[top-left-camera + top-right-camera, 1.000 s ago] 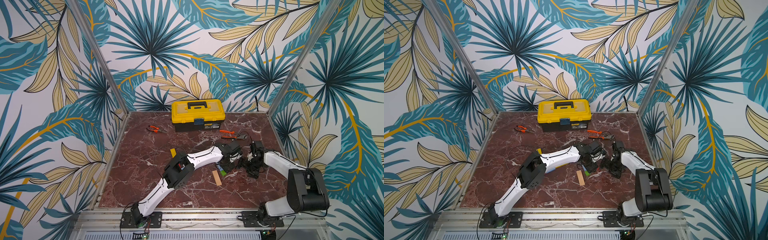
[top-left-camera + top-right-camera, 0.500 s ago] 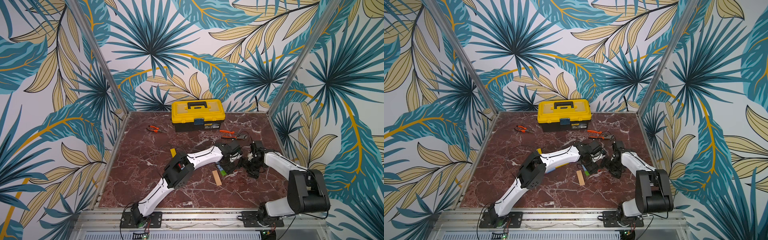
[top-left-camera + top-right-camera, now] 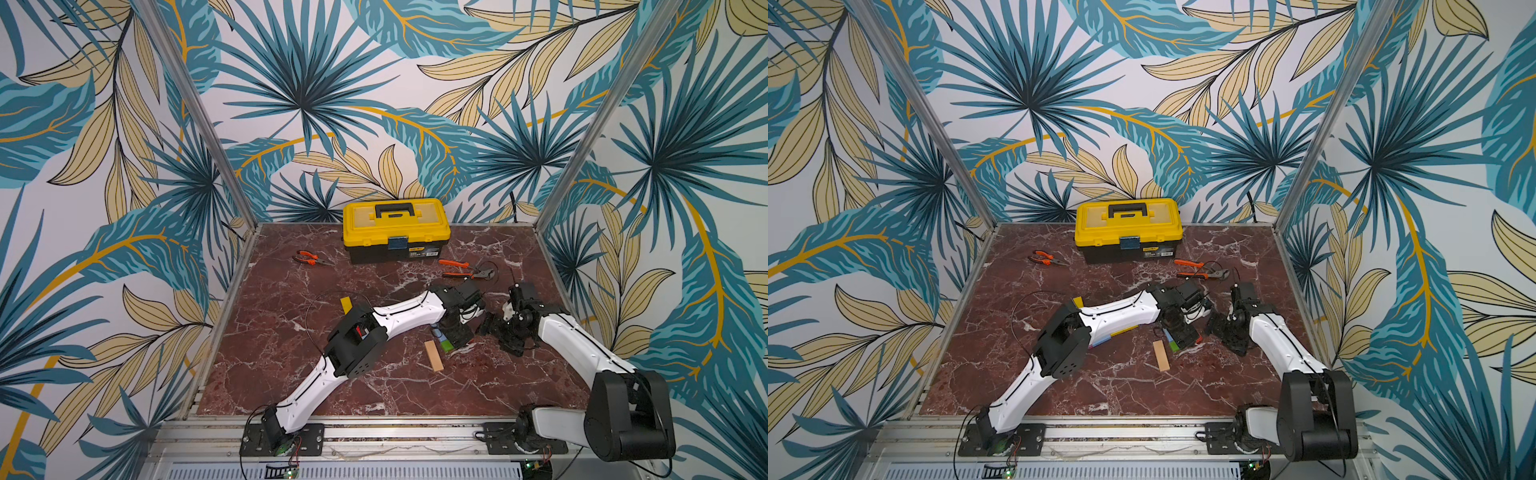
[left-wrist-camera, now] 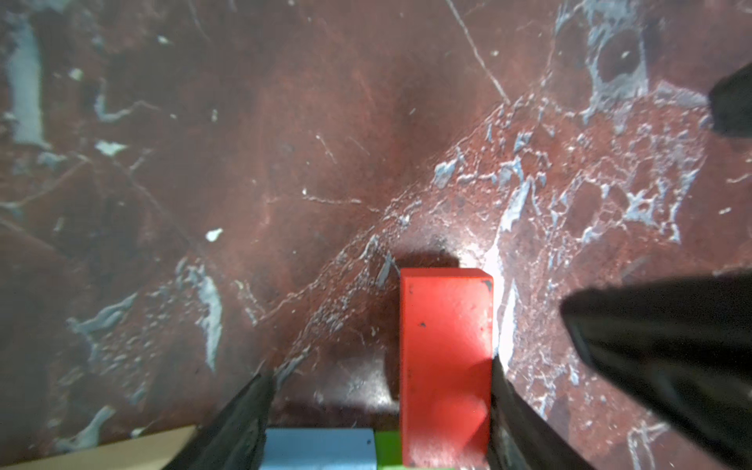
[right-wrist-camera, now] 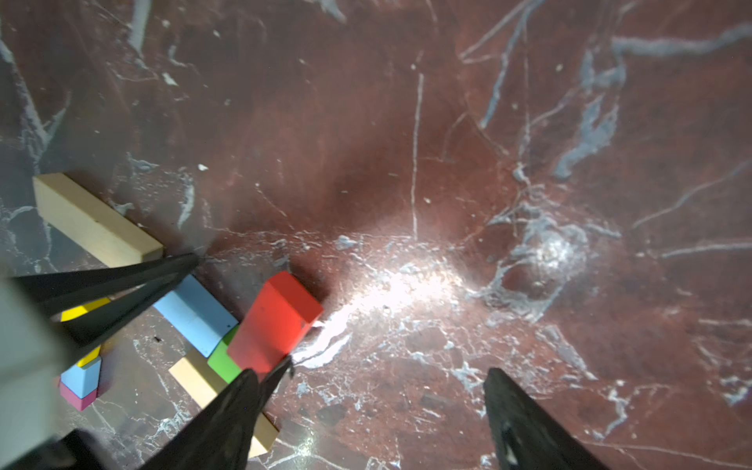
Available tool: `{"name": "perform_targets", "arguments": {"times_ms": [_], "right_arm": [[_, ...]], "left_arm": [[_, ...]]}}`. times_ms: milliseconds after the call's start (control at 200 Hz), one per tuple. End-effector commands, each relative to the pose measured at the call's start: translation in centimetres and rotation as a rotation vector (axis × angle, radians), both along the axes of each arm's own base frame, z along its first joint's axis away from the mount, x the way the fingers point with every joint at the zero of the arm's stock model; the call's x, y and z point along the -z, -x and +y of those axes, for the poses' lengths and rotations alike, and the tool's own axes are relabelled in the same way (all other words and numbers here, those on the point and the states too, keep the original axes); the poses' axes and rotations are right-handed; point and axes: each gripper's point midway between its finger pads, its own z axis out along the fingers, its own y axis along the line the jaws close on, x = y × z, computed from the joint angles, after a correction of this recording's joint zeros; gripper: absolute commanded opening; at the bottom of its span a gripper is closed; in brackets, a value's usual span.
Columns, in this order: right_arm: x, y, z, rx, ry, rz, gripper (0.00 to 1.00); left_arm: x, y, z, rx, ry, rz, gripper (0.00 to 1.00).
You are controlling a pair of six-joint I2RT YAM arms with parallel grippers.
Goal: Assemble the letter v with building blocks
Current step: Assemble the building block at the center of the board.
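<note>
Both sets of jaws stand wide. The left gripper (image 4: pixel 378 366) straddles a red rectangular wooden block (image 4: pixel 445 346), with one finger touching it. The right gripper (image 5: pixel 390 366) holds nothing. The red block touches a green wooden cube (image 5: pixel 221 360), nearer the marble bench's (image 3: pixel 291 365) right edge.

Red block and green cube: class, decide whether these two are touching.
Touching. The right wrist view shows the red block lying against the green cube, with no marble visible between them. The left wrist view agrees, with the two colours meeting edge to edge.
</note>
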Motion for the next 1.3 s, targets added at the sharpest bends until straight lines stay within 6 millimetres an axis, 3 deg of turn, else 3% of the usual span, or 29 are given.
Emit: {"name": "perform_targets", "arguments": {"times_ms": [0,411,641,937,1082,1297], "right_arm": [[0.7,1.0,0.3,0.001,-0.027,0.040,0.87],[0.9,0.0,1.2,-0.044,-0.075,0.039,0.87],[-0.4,-0.7,1.1,-0.062,-0.061,0.012,0.87],[0.2,-0.7,1.0,-0.048,-0.063,0.030,0.87],[0.4,-0.5,0.8,-0.052,-0.047,0.040,0.87],[0.3,0.7,0.6,-0.125,0.071,0.072,0.85]], "left_arm": [[-4.3,-0.4,-0.2,0.006,0.076,-0.026,0.82],[-4.2,0.2,-0.5,0.027,0.093,0.002,0.82],[-2.8,0.4,-0.4,0.024,0.072,0.025,0.83],[-2.2,0.3,-0.3,0.017,0.058,0.026,0.83],[-3.9,-0.3,-0.7,0.012,0.087,-0.008,0.83],[-10.0,-2.4,-1.5,-0.015,0.176,-0.130,0.84]]}}
